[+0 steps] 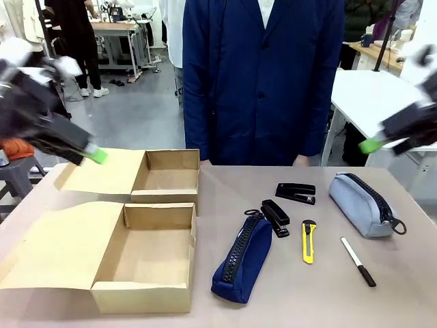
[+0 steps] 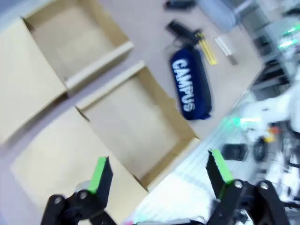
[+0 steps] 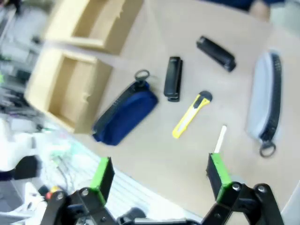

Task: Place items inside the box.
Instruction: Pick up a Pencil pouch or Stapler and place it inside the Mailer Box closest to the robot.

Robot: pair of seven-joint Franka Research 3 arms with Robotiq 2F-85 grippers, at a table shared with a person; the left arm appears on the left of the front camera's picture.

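Front view: the navy pouch [image 1: 242, 258], black stapler [image 1: 276, 217], second stapler [image 1: 295, 193], utility knife [image 1: 308, 241], marker pen [image 1: 358, 261] and grey pouch [image 1: 362, 203] lie on the table [image 1: 293, 301], right of the near box [image 1: 140, 297] and far box [image 1: 167, 179]. Left wrist view: the left gripper [image 2: 159, 168] hangs spread wide and empty above the boxes. Right wrist view: the right gripper [image 3: 159, 173] hangs spread wide and empty above the items.

Left of table [image 1: 300, 304]: far box [image 1: 164, 197] behind near box [image 1: 142, 299].
Middle: near pouch [image 1: 242, 258] right of near box; near stapler [image 1: 275, 217] and far stapler [image 1: 295, 193] behind it.
Right: knife [image 1: 308, 241], then marker [image 1: 357, 260]; far pouch [image 1: 358, 203] behind them.
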